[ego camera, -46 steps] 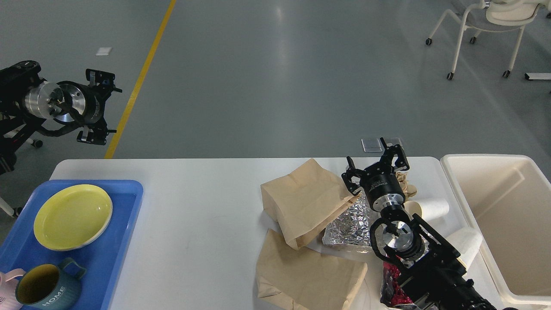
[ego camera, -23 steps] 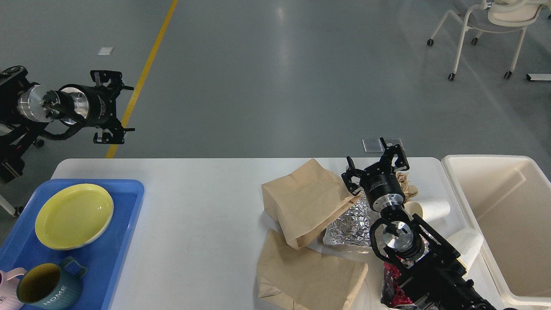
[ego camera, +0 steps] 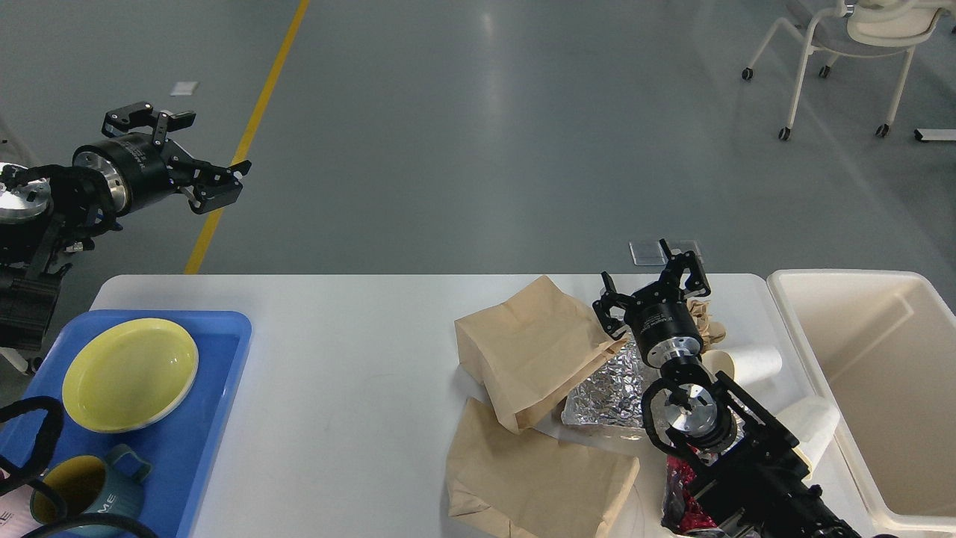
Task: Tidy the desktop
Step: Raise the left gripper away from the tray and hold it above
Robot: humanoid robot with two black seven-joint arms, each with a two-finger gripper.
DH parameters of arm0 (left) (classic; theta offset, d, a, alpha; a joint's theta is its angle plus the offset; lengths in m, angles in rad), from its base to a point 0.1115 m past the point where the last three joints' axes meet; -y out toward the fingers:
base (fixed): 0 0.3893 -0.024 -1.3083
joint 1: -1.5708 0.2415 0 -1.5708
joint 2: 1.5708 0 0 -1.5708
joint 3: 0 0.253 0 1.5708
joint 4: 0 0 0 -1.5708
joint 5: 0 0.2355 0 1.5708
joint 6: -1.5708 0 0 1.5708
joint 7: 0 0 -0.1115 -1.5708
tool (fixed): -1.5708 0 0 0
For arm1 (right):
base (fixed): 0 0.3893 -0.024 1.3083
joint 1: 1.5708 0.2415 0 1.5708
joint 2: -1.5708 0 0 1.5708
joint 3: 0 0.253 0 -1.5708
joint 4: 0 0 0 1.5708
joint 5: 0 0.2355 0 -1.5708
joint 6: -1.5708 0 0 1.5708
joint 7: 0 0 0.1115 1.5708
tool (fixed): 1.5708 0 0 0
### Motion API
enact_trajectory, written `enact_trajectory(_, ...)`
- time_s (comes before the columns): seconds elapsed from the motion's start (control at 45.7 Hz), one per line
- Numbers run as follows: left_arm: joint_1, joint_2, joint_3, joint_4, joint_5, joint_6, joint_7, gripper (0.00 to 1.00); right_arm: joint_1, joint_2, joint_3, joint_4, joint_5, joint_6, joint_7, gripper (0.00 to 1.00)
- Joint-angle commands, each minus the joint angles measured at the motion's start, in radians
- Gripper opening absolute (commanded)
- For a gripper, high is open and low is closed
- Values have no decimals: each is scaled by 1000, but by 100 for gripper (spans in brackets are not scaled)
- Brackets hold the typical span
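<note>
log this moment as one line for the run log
left hand open, raised off table | right hand open over paper bag and foil | bin empty | desktop untidy

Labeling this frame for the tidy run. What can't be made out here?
Head view only:
- Crumpled brown paper: mostly hidden behind the right gripper.
- Red wrapper: covered by the right arm; identity unclear.
- Teal mug: cut by the bottom edge, crossed by a black cable; lettering partly hidden.
- Cream bin: cut off at the right edge.
- Foil: contents not visible.
</note>
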Motion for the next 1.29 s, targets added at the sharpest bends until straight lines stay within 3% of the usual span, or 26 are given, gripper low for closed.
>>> enact_trajectory(0.0,0,-54,-68,42,1,1,-4,97,0,0,0,2,0,0,-1,100)
enact_trajectory(0.219,0,-106,-95,64,0,-3,-47,97,-1,0,0,3,0,0,1,100)
enact_trajectory(0.328,45,-111,-95,64,0,-29,-110,97,-1,0,0,3,0,0,1,100)
enact_trajectory(0.46,77,-146,-79,62,1,-71,-231,97,0,0,0,2,0,0,1,100)
enact_trajectory(0.525,102,-181,-79,64,1,-79,-259,97,0,0,0,2,0,0,1,100)
enact_trajectory(0.788,269,-286,0,62,8,-315,-265,97,0,0,0,0,0,0,1,100)
enact_trajectory(1.094,281,-350,-14,62,0,-338,-262,97,0,0,0,0,0,0,1,100)
enact_trajectory(1.27,278,-379,-109,104,0,-341,-259,97,0,0,0,2,0,0,1,100)
